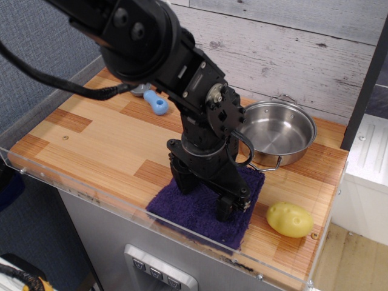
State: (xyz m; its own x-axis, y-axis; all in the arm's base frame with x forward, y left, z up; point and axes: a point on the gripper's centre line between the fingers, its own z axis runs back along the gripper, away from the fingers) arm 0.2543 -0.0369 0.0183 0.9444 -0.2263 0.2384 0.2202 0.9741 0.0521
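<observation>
My black gripper [203, 197] points down onto a dark purple cloth [200, 212] that lies at the front of the wooden table. Its two fingers [225, 208] stand apart and both touch or nearly touch the cloth. Nothing sits between them, so the gripper is open. A yellow potato [290, 219] lies on the wood to the right of the cloth. A steel pot [277, 131] stands behind the gripper, at the back right. The arm covers the cloth's far edge.
A blue toy-like object [156, 104] lies at the back left beside a partly hidden grey object [140, 91]. A clear acrylic rim [121, 203] runs along the table's front edge. A wooden plank wall stands behind.
</observation>
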